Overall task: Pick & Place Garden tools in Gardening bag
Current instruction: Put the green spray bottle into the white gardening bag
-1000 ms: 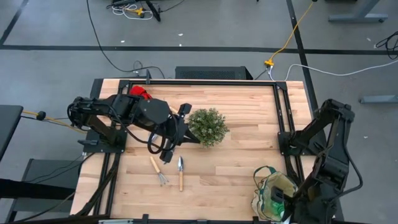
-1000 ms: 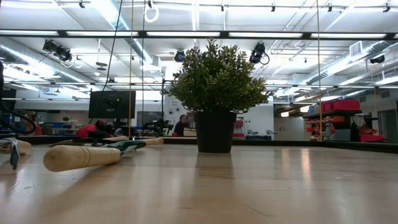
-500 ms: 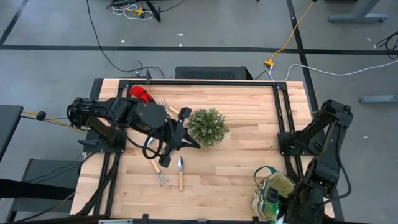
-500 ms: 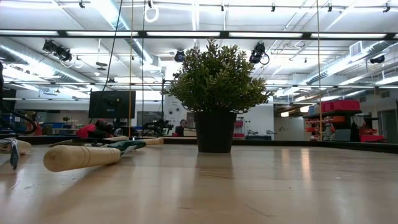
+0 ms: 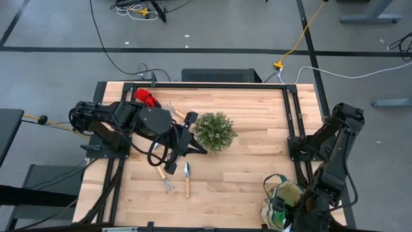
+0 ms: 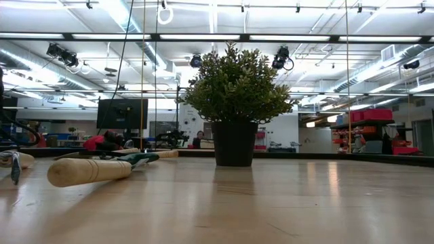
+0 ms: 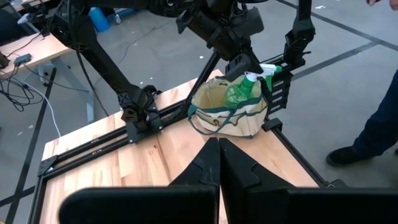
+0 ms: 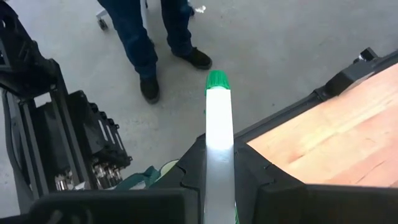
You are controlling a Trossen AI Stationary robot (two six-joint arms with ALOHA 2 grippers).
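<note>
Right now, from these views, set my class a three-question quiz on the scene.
1. True or false: the left claw grips a trowel.
2. What does the right claw hold at the bag? A gloves; B a green and white bottle; C a rake.
3. In the high view, how many wooden-handled tools lie on the table between the left claw and the near edge?
Key: 1 false, it is shut and empty; 2 B; 3 two.

beige bag (image 7: 227, 115), red gloves (image 5: 145, 96), green plant (image 5: 214, 131)
</note>
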